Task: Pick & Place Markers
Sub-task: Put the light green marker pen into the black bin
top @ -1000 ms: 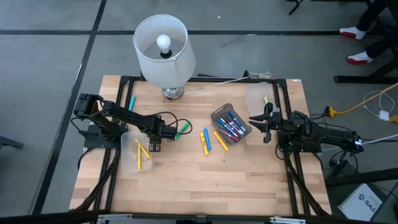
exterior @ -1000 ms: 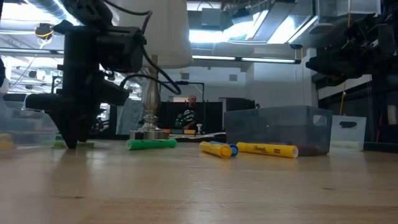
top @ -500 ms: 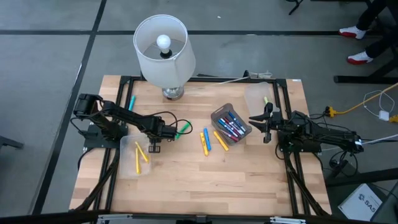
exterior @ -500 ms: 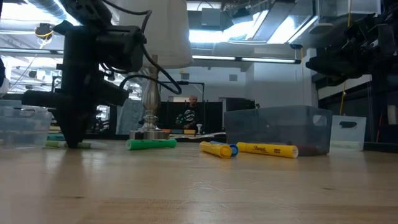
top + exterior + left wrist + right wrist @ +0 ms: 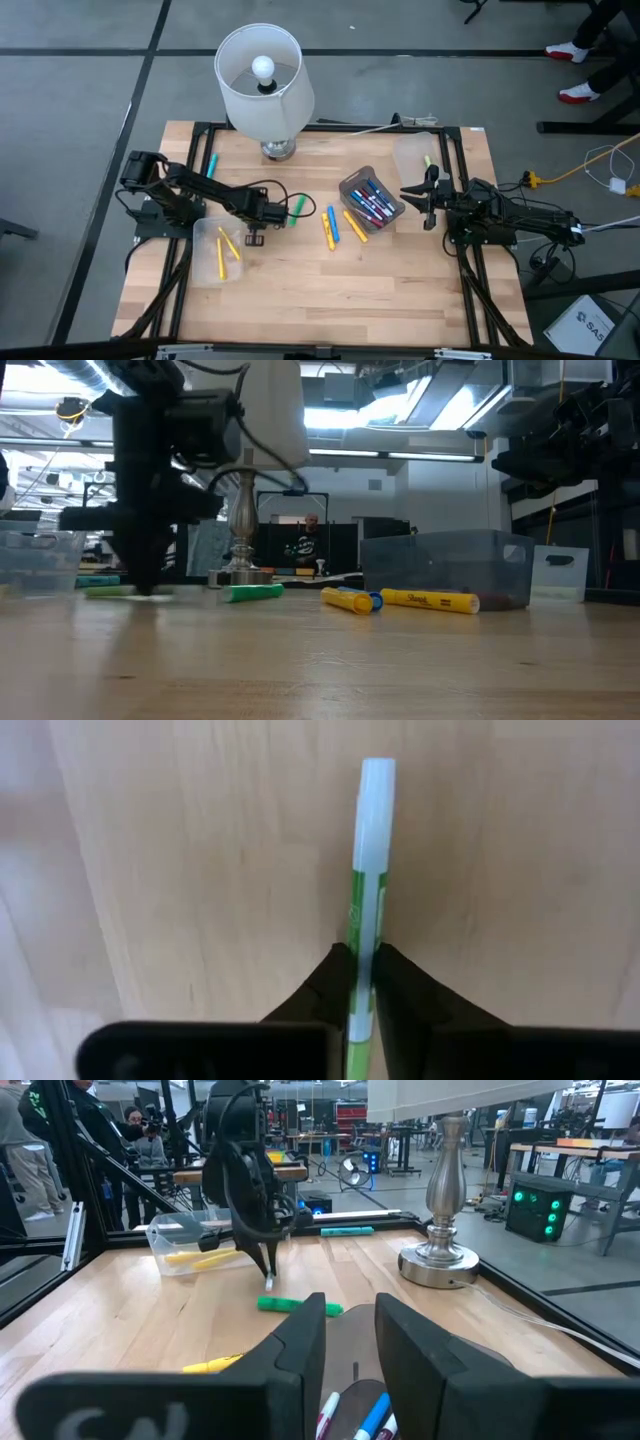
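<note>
Legible text is scarce. In the low view, a yellow marker point(image 5: 430, 600) lying on the table in front of the grey bin carries dark script along its barrel; it looks like "Sharpie", though the letters are small. In the high view, a white box point(image 5: 585, 322) on the floor shows "SA". No other writing can be read.

A robotics lab: black-framed wooden table point(image 5: 300, 280), equipment racks point(image 5: 530, 1200) with lit electronics, and people point(image 5: 150, 1140) watching behind.
</note>
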